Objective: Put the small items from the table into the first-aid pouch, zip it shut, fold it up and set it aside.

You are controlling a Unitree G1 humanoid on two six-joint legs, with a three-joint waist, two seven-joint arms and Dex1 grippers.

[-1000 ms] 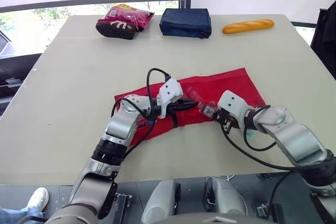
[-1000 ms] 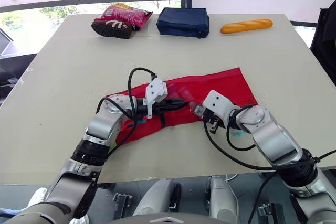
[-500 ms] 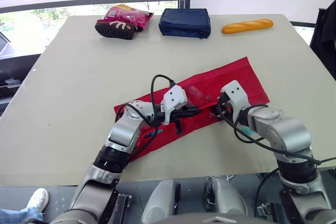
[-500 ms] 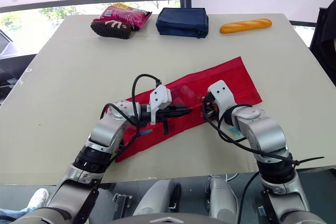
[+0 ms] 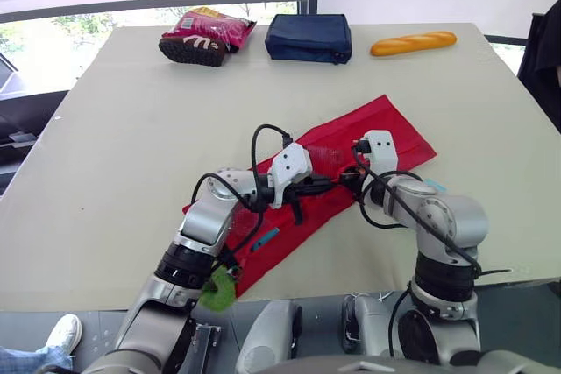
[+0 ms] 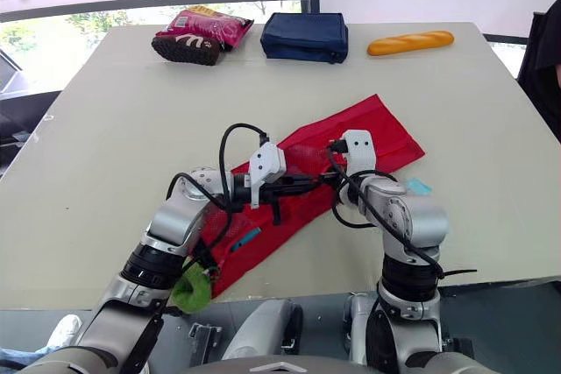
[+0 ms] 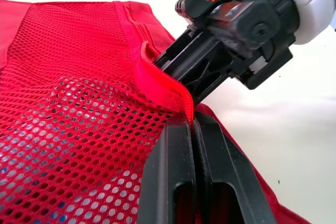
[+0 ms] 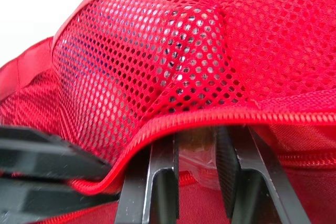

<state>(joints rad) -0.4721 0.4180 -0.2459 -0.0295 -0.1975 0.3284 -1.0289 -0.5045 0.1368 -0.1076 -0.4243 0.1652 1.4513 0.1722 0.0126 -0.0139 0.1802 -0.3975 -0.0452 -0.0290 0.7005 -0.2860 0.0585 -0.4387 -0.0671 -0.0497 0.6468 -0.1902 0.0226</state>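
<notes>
The red first-aid pouch [image 5: 386, 129] lies unfolded and slanted across the table's front middle. My left gripper [image 5: 326, 185] is shut on the red zip edge [image 7: 157, 80] of its mesh pocket [image 7: 68, 77], holding that edge up. My right gripper [image 5: 351, 183] meets it tip to tip, with its fingers [image 8: 160, 182] under the raised zip edge inside the pocket and a small pale packet [image 8: 197, 148] between them. A small blue item [image 5: 265, 239] lies on the pouch's near end. A light-blue item [image 5: 436, 186] lies on the table right of the pouch. A green round item [image 5: 217, 289] sits at the table's front edge by my left arm.
Along the far edge lie a pink snack bag [image 5: 210, 25] on a dark brown object [image 5: 193, 50], a navy pouch [image 5: 309, 37] and a bread roll [image 5: 414, 43]. The table's front edge runs just below the pouch's near end.
The pouch has swung and slid toward the front left. My right gripper has moved left and pushed its packet into the mesh pocket opening. The green item has appeared at the front edge.
</notes>
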